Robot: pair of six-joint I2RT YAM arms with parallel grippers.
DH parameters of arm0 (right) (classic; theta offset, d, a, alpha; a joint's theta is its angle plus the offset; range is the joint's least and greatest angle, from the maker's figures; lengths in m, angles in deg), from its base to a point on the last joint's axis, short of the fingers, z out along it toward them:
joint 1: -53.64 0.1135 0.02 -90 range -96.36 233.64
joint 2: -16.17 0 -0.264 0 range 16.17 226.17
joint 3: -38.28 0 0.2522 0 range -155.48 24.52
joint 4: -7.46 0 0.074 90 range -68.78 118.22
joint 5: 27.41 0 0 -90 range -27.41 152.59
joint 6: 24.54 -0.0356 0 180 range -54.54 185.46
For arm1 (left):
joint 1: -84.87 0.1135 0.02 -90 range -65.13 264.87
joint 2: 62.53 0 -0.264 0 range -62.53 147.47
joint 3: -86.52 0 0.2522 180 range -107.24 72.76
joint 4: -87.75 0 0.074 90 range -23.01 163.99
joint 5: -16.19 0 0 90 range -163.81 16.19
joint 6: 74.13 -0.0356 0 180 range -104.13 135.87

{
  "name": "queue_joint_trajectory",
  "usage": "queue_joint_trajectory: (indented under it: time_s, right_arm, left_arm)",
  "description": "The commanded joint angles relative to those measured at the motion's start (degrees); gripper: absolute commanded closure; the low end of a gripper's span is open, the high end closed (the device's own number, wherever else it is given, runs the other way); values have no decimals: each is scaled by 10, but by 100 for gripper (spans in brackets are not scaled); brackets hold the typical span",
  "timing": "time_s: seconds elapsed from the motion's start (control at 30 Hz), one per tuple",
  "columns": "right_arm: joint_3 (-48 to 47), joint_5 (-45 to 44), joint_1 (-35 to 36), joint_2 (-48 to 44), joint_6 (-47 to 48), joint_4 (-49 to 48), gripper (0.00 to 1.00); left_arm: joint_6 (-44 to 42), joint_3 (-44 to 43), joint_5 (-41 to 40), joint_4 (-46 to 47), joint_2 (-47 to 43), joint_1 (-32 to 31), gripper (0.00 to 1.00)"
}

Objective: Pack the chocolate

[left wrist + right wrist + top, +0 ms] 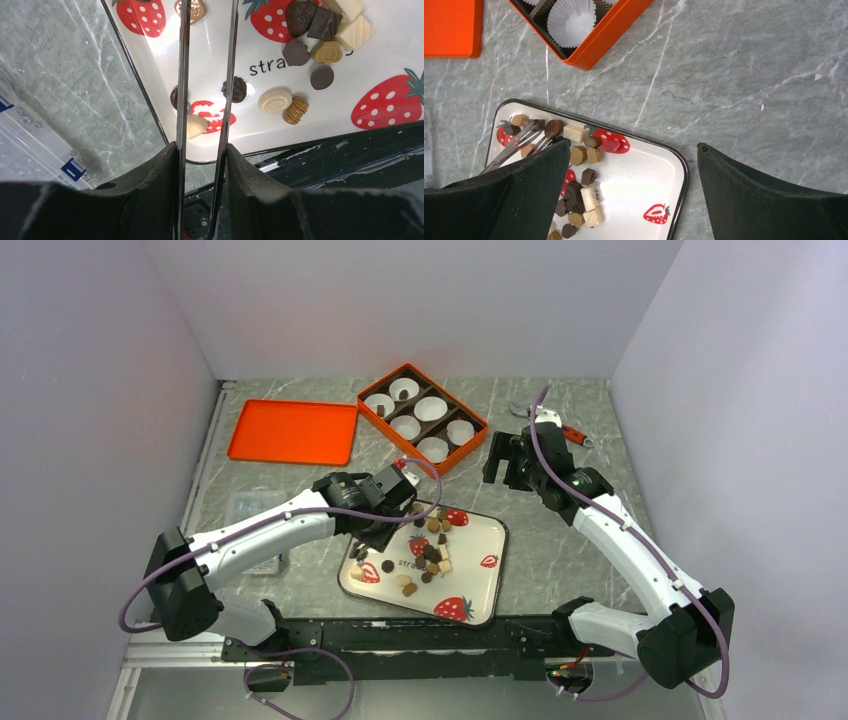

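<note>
Your left gripper [202, 152] is clenching tweezers [183, 75] pointing straight ahead. A cream chocolate [192, 126] is lying beneath, between their blades.

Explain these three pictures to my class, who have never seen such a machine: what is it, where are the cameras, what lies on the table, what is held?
Two robot arms are bolted to a table. One picture looks down from above; the others come from cameras on each wrist. On the table lie a strawberry-printed tray of loose chocolates, an orange box of paper cups, and a flat orange lid. The left gripper grips metal tweezers, reaching over the chocolates. The right gripper is open and empty.
</note>
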Motion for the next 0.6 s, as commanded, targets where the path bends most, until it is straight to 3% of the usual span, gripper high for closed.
queue_joint_trajectory:
  time_s: [0.0, 0.33, 0.57]
  right_arm:
    - [-8, -3, -3, -6, 1, -10, 0]
    - [-8, -6, -3, -11, 1, -5, 0]
    - [-9, -5, -3, -10, 1, -7, 0]
  left_arm:
    - [-3, -20, 14, 5, -25, -3, 58]
    - [-11, -35, 31, -2, -17, -24, 58]
    - [5, -59, -36, -32, -23, -25, 57]
